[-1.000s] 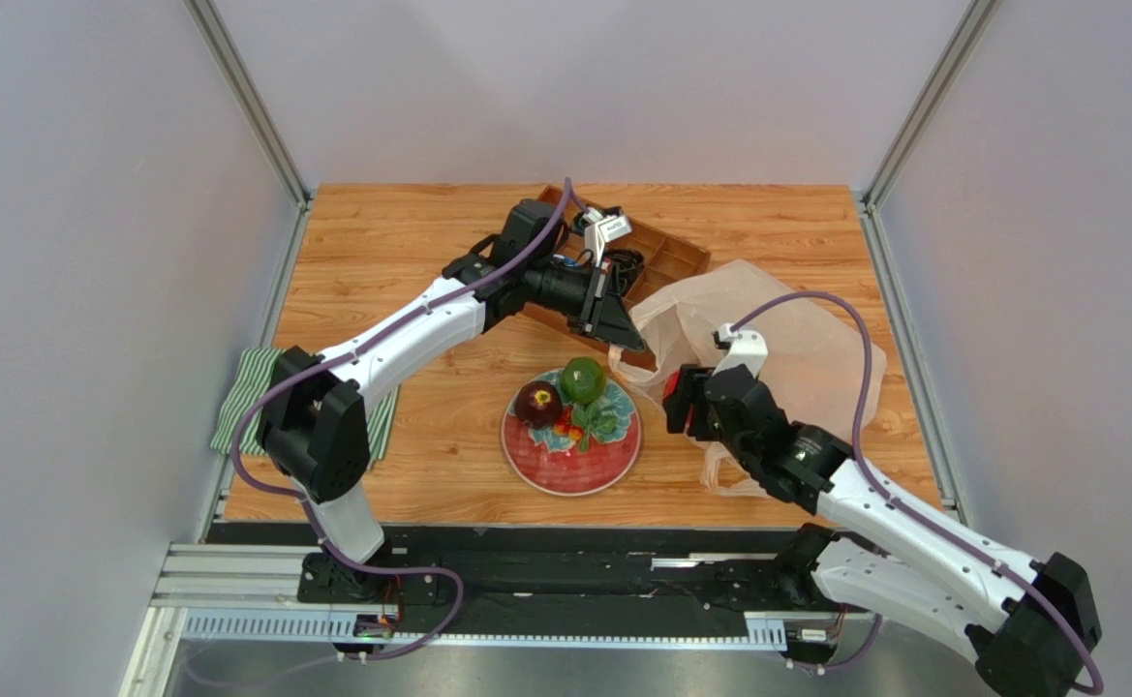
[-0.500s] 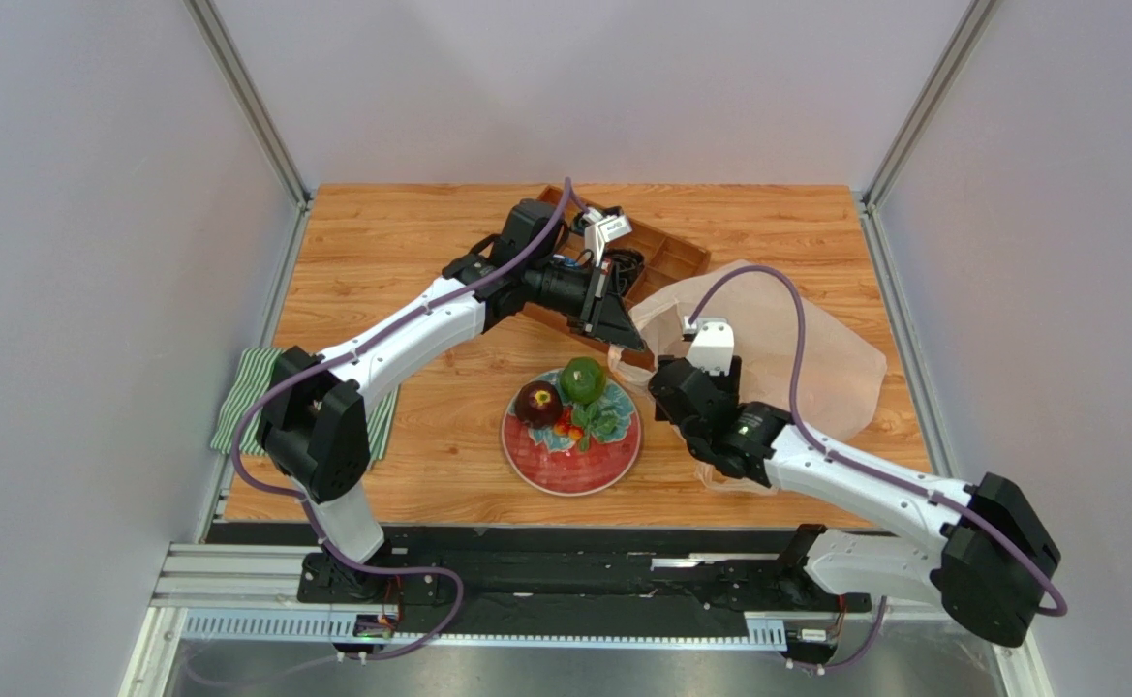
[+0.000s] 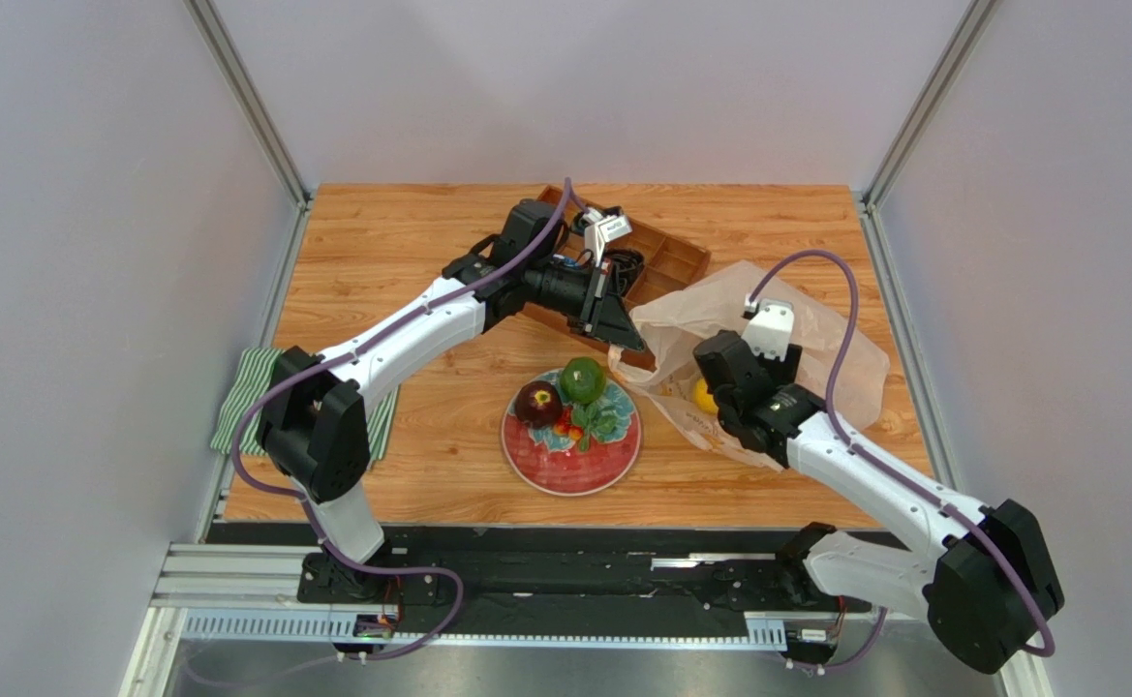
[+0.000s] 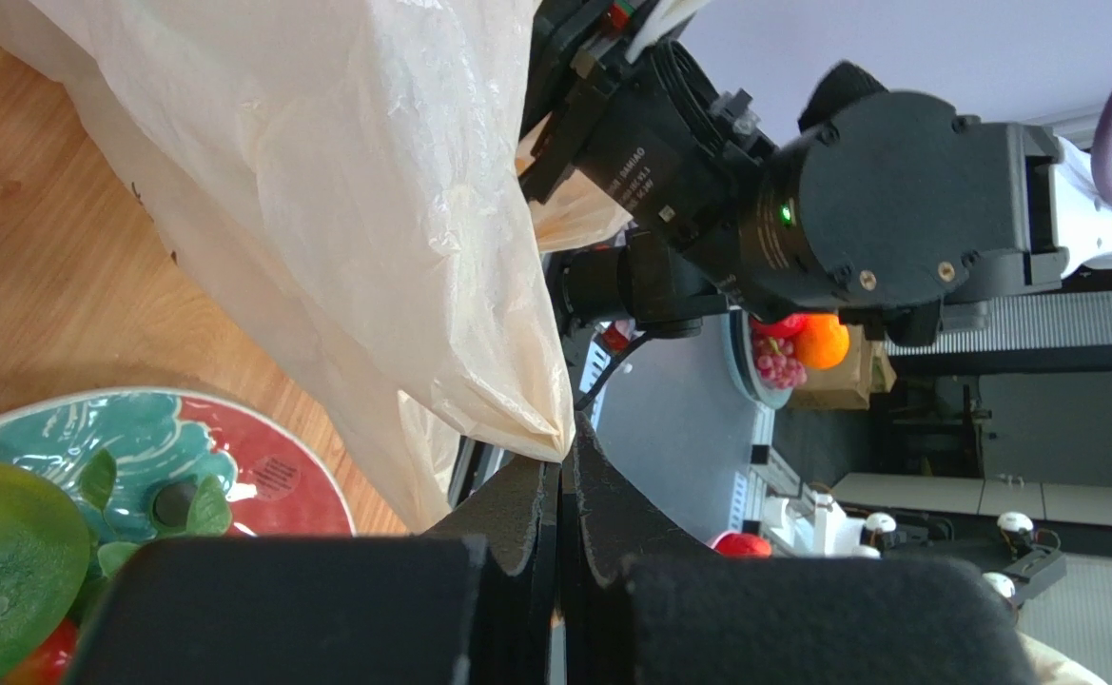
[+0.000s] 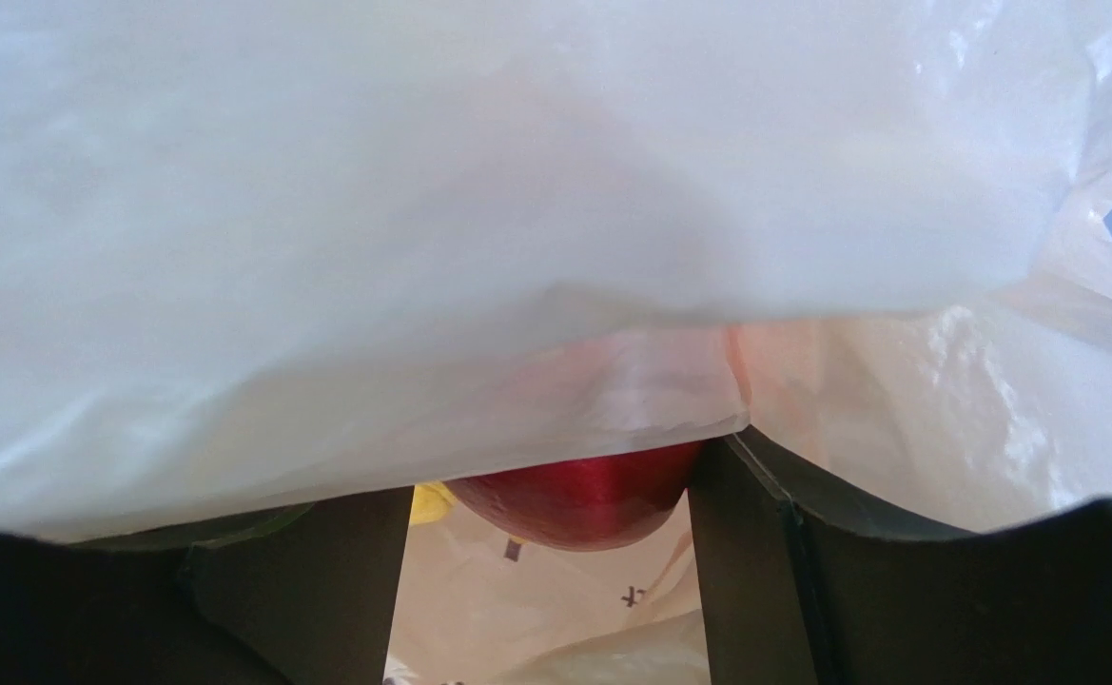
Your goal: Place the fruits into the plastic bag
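The plastic bag (image 3: 804, 341) lies at the right of the table, its mouth facing left. My left gripper (image 3: 625, 337) is shut on the bag's rim and holds it up; the pinched film shows in the left wrist view (image 4: 561, 445). My right gripper (image 3: 717, 384) is inside the bag mouth, shut on a red apple (image 5: 583, 497), with bag film (image 5: 519, 214) draped over it. A yellow fruit (image 3: 704, 395) shows inside the bag. A dark red apple (image 3: 538, 402) and a green fruit (image 3: 582, 381) sit on the red-rimmed plate (image 3: 572, 462).
A brown wooden compartment tray (image 3: 669, 259) stands behind the bag, under the left arm. A green striped cloth (image 3: 244, 392) lies at the table's left edge. The plate (image 4: 254, 478) sits just left of the bag mouth.
My right gripper has moved right and away from the plate, carrying the red apple into the bag mouth. The bag has shifted and puffed up. The left arm has stayed still.
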`<state>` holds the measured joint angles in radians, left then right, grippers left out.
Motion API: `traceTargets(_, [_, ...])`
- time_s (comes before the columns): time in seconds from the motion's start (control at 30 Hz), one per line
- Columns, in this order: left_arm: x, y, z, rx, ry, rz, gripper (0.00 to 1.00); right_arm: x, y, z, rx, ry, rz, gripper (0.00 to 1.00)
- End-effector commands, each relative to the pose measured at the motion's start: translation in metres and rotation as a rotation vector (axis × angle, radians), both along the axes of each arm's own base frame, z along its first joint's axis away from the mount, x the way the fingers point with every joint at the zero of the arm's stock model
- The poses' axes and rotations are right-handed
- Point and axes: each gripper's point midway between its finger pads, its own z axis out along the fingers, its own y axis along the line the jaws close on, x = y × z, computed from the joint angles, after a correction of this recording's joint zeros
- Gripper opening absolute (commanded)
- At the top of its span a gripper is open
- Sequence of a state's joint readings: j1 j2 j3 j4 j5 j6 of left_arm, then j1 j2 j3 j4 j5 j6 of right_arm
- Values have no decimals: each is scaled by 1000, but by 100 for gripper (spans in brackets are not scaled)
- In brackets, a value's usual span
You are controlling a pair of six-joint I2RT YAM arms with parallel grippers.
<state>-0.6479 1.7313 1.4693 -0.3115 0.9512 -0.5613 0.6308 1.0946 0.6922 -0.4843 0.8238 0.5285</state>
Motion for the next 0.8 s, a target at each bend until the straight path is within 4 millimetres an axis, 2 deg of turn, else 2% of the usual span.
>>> traceTargets(0.0, [-3, 2, 40, -72, -101, -13, 0, 2, -3, -2, 36, 4, 15, 33])
traceTargets(0.17, [-2, 1, 39, -71, -101, -13, 0, 5, 2, -9, 54, 40, 30, 49])
traceTargets(0.2, [-3, 1, 39, -71, -101, -14, 0, 6, 3, -10, 58, 44, 32, 54])
traceTargets(0.23, [-3, 1, 39, -71, -100, -15, 0, 6, 4, -12, 59, 51, 34, 63])
traceTargets(0.33, [-3, 1, 40, -72, -101, -15, 0, 6, 6, -13, 62, 63, 40, 73])
traceTargets(0.6, [-3, 1, 39, -71, -99, -17, 0, 7, 7, -8, 68, 57, 43, 87])
traceTargets(0.77, [-3, 1, 39, -71, -98, -15, 0, 5, 9, 3, 93, 28, 67, 90])
